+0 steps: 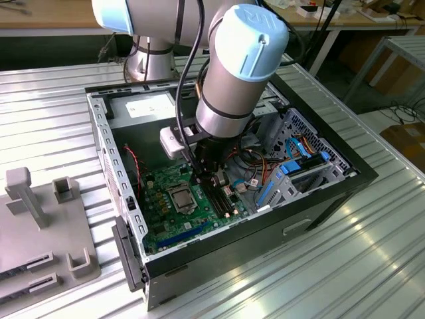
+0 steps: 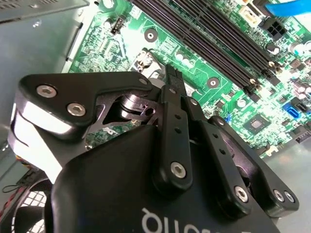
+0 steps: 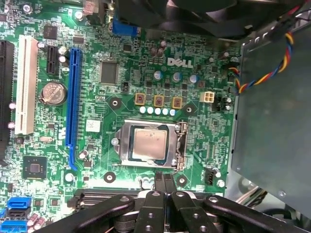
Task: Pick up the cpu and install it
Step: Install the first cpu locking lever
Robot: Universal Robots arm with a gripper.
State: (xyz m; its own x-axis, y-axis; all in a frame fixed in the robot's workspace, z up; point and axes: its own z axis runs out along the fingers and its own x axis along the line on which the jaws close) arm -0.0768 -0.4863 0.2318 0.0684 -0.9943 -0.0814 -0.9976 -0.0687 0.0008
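Note:
The cpu (image 3: 149,143), a small silvery-grey square, lies flat inside the metal-framed socket (image 3: 127,158) on the green motherboard (image 3: 146,73). In the exterior view the cpu (image 1: 179,195) shows as a pale square on the board inside the open computer case (image 1: 265,219). My gripper (image 3: 164,177) hangs just above the board beside the socket's edge, between it and the black memory slots (image 2: 209,39). Its two black fingers (image 2: 173,77) are pressed together with nothing between them.
A blue expansion slot (image 3: 73,97), a white slot (image 3: 25,87) and a coin battery (image 3: 52,92) lie on the board beyond the socket. A grey metal box (image 3: 272,111) with coloured wires flanks it. Blue drive brackets (image 1: 292,174) and cables crowd the case's right side. Grey fixtures (image 1: 40,219) stand on the table.

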